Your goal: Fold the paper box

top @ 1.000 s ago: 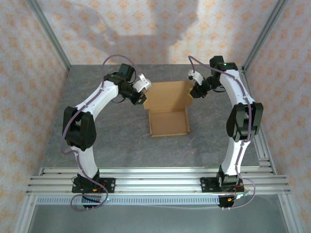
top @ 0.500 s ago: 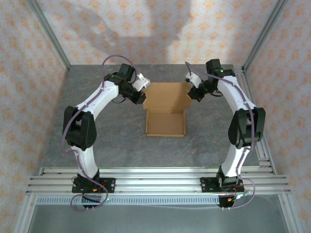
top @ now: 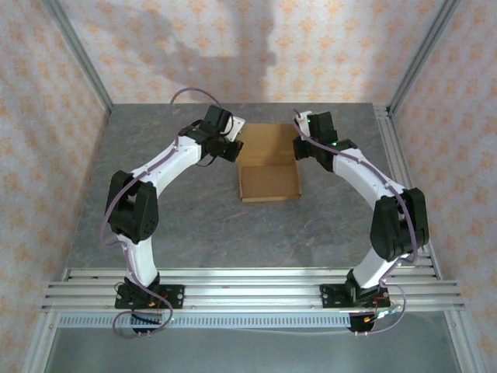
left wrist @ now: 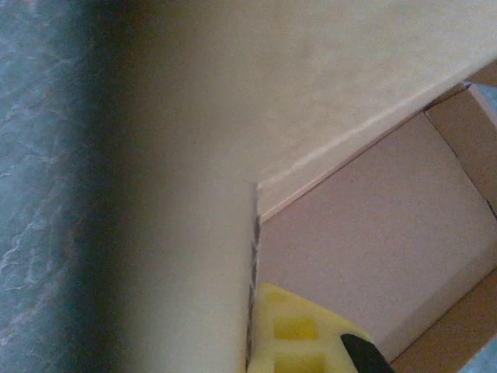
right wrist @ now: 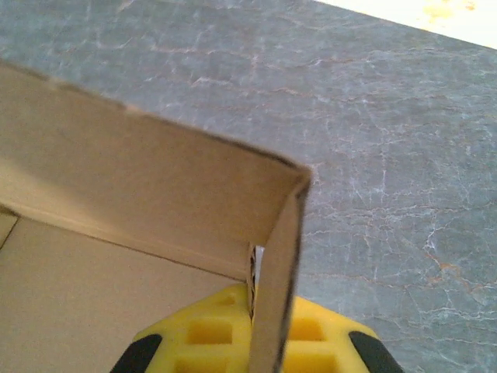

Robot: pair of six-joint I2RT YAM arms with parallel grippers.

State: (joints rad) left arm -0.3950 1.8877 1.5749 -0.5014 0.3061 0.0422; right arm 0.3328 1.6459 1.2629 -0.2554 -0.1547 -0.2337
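The paper box (top: pixel 269 180) is plain brown cardboard, a shallow open tray in mid-table with a wider panel (top: pixel 265 143) rising at its far side. My left gripper (top: pixel 233 146) is at the panel's left edge, shut on the paper box. In the left wrist view a blurred cardboard wall (left wrist: pixel 194 233) covers one finger, and the yellow finger (left wrist: pixel 303 334) presses its inner face. My right gripper (top: pixel 300 148) is at the panel's right edge. There, its yellow fingers (right wrist: pixel 210 334) pinch an upright side flap (right wrist: pixel 276 295) at a folded corner.
The grey marbled table (top: pixel 171 194) lies around the box. Patterned walls and metal corner posts (top: pixel 78 54) close in the back and sides. An aluminium rail frame (top: pixel 248 287) carries both arm bases at the near edge.
Both grippers have moved toward the far end of the box. The right gripper has closed on the side flap. The box has shifted back and its side flaps now stand folded in.
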